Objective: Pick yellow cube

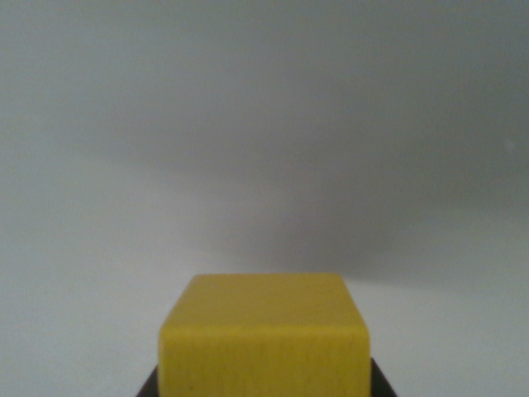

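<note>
The yellow cube (264, 335) fills the bottom middle of the wrist view, large and close, with its top face and near face showing. Two dark finger tips of my gripper (264, 389) peek out at the cube's lower left (149, 387) and lower right (380, 387) corners, pressed against its sides. The gripper looks shut on the cube. The rest of the fingers is cut off by the frame's bottom edge.
Behind the cube lies a plain pale grey surface (99, 248), out of focus. A broad soft shadow (331, 223) spreads over its middle and right part. No other objects show.
</note>
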Available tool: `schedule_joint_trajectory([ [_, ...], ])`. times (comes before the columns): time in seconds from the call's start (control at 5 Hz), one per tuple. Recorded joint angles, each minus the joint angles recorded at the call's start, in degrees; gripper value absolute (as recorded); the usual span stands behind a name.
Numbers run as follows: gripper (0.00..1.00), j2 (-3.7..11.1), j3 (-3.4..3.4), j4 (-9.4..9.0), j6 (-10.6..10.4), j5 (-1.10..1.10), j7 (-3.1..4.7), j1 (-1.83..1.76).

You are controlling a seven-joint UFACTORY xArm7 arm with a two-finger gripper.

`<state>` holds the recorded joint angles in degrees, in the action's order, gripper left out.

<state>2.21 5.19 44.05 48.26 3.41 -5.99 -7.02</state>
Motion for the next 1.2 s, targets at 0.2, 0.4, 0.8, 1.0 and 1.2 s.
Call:
schedule_joint_trajectory([
  [0.2, 1.0, 0.0, 0.0, 0.0, 0.0, 0.0, 0.0, 0.0],
  [0.4, 1.0, -0.95, -0.04, 1.43, 2.4, 0.01, -0.05, 0.02],
  [0.8, 1.0, -1.9, -0.08, 2.85, 4.7, 0.02, -0.09, 0.04],
  [1.0, 1.0, -1.9, -0.08, 2.85, 4.7, 0.02, -0.09, 0.04],
  [1.2, 1.0, -2.95, -0.12, 4.43, 7.4, 0.03, -0.14, 0.07],
])
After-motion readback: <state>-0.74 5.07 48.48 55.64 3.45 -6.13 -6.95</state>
